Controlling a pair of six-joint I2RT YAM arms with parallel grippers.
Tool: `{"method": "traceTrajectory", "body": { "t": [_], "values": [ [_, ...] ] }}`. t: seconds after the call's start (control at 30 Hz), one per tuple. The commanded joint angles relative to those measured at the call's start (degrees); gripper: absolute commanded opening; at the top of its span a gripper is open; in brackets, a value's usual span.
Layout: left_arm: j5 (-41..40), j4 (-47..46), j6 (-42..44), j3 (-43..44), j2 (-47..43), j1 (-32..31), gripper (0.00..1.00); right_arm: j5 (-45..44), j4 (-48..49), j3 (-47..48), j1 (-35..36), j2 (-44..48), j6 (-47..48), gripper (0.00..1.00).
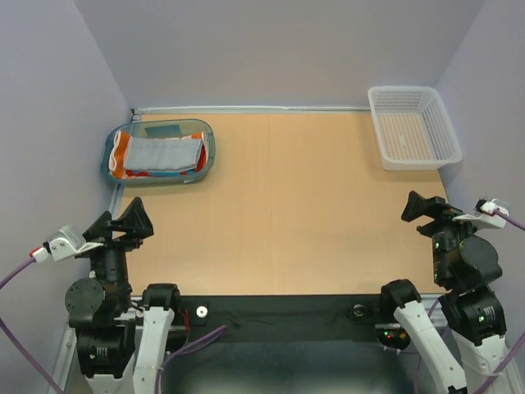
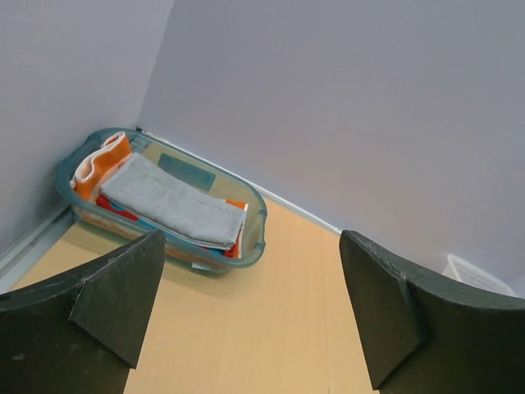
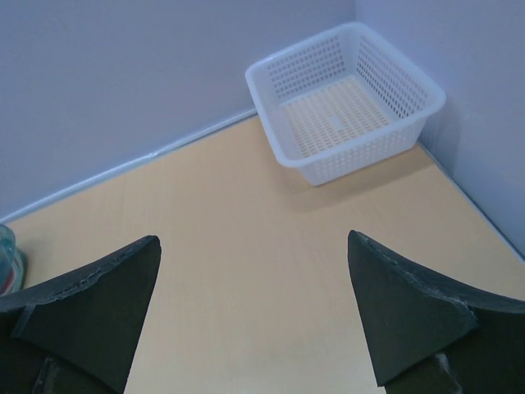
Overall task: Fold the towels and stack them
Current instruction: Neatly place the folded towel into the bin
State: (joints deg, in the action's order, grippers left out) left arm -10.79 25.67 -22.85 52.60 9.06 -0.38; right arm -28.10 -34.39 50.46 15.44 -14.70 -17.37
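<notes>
Our left gripper (image 2: 246, 316) spread wide and empty, our right gripper (image 3: 254, 316) equally wide, touching nothing, we see the towels (image 1: 164, 154) piled in the teal tray (image 1: 211, 146) far left, white basket (image 1: 414, 162) far right, table (image 1: 287, 213) between.

- grey towel (image 2: 172, 201) covers most of the stack in the tray (image 2: 262, 217); orange towel (image 2: 102, 164) and red towel (image 2: 108, 204) show only as edges, and prints are too small to tell
- left wrist view: basket (image 2: 474, 274) cut by right edge, partly behind a finger
- right wrist view: only a tray sliver at left edge
- left tool (image 2: 253, 236), right tool (image 3: 253, 238): finger bases cut off by the bottom edge
</notes>
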Motion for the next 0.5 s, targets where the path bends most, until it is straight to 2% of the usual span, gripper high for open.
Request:
{"method": "traceTrajectory", "body": {
  "t": [0.0,0.17,0.27,0.47],
  "values": [
    [-2.84,-0.18,1.23,-0.21,-4.21,-1.64,0.99,1.99,-0.15,-2.20,0.11,3.18,2.86,1.00],
    [-3.71,-2.11,-0.08,-1.88,-8.35,-1.73,0.99,1.47,0.03,-3.35,0.11,4.06,2.25,1.00],
    [-3.11,-5.44,-1.31,-6.09,-13.44,-1.73,0.99,1.73,0.55,-4.49,0.11,4.76,2.25,1.00],
    [-2.22,-8.00,-3.34,-12.68,-16.97,-1.73,0.99,1.90,2.04,-6.60,0.11,8.71,3.65,1.00]
  ]
}}
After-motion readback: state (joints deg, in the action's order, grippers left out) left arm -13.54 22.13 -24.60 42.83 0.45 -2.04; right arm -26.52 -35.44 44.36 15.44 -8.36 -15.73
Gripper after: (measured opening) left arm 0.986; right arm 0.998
